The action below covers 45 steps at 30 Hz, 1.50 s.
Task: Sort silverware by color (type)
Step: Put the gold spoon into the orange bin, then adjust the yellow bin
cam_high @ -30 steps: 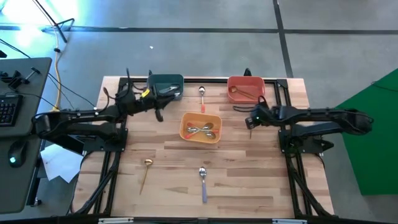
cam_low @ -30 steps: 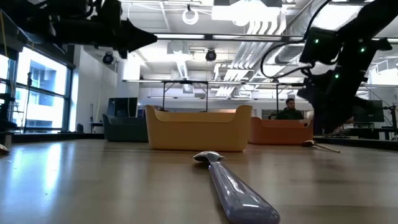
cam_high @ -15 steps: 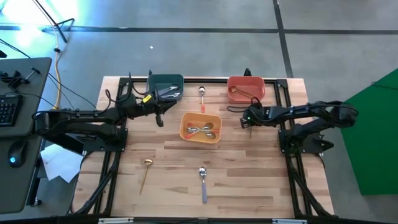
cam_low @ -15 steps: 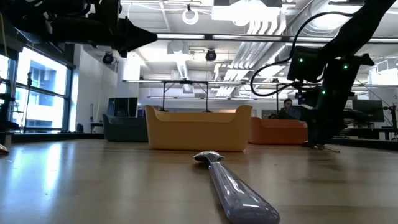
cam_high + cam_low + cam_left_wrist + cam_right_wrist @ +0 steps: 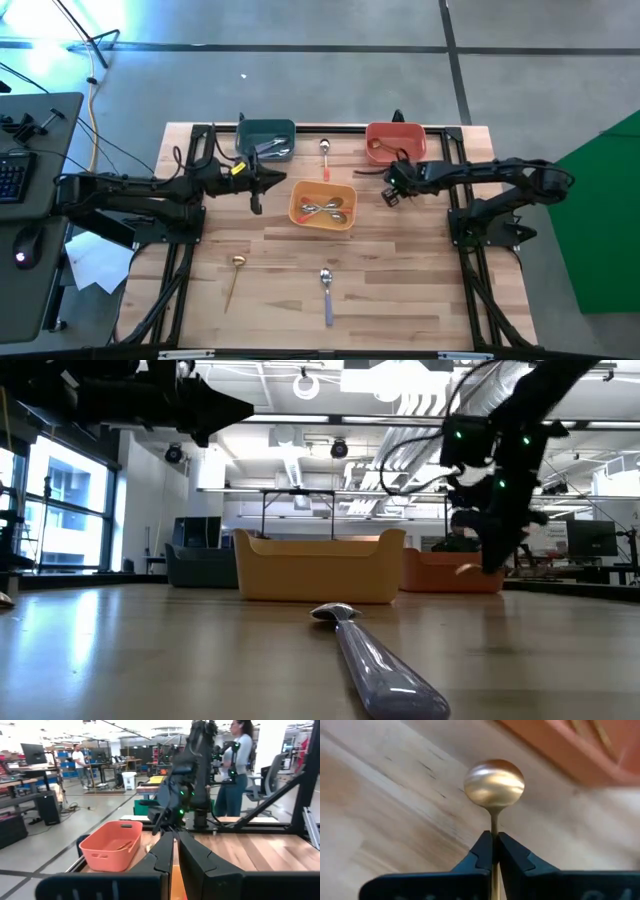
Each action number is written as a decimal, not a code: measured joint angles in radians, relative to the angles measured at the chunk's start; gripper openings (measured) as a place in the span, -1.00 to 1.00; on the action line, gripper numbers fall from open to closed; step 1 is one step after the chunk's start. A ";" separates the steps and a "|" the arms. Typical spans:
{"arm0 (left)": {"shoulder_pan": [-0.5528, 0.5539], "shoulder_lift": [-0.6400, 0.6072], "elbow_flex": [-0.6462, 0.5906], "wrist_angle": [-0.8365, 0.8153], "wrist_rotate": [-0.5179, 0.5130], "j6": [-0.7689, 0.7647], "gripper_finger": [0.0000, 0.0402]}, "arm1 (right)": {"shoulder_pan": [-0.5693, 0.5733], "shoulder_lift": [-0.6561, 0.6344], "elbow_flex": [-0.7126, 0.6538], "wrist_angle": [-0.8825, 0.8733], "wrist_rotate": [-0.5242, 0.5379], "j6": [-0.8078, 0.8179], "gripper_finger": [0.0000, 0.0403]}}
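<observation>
Right wrist view showed the right pincer (image 5: 494,851) clenched on a gold spoon (image 5: 494,784) by its thin stem only, which could probably pivot or slip out short of the red bin (image 5: 395,141).

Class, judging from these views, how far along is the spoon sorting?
Done: spoons already lie in the teal bin, yellow bin and red bin. In hand: the right pincer is shut on a gold spoon. Left: three spoons on the table, one gold, one lavender, one orange-handled.

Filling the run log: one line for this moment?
right end effector: shut on gold spoon, lifted beside red bin | left end effector: shut, empty
</observation>
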<state>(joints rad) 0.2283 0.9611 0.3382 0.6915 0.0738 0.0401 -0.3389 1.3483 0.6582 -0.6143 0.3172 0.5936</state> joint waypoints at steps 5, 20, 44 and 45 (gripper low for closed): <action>-0.022 0.000 0.000 -0.014 0.001 0.007 -0.92 | -0.021 -0.001 0.174 -0.124 0.009 -0.187 -0.97; -0.069 0.000 0.000 -0.016 -0.054 0.043 -0.92 | -0.417 0.196 0.472 -0.066 -0.193 -1.088 -0.98; -0.086 0.019 0.001 -0.067 -0.145 0.039 -0.92 | -0.549 0.402 0.472 0.079 -0.350 -1.051 -0.70; -0.086 0.029 0.001 -0.078 -0.154 0.032 -0.92 | -0.544 0.388 0.472 0.079 -0.347 -1.042 -0.64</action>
<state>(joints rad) 0.1427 0.9896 0.3393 0.6137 -0.0803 0.0720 -0.8832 1.7361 1.1305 -0.5357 -0.0297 -0.4482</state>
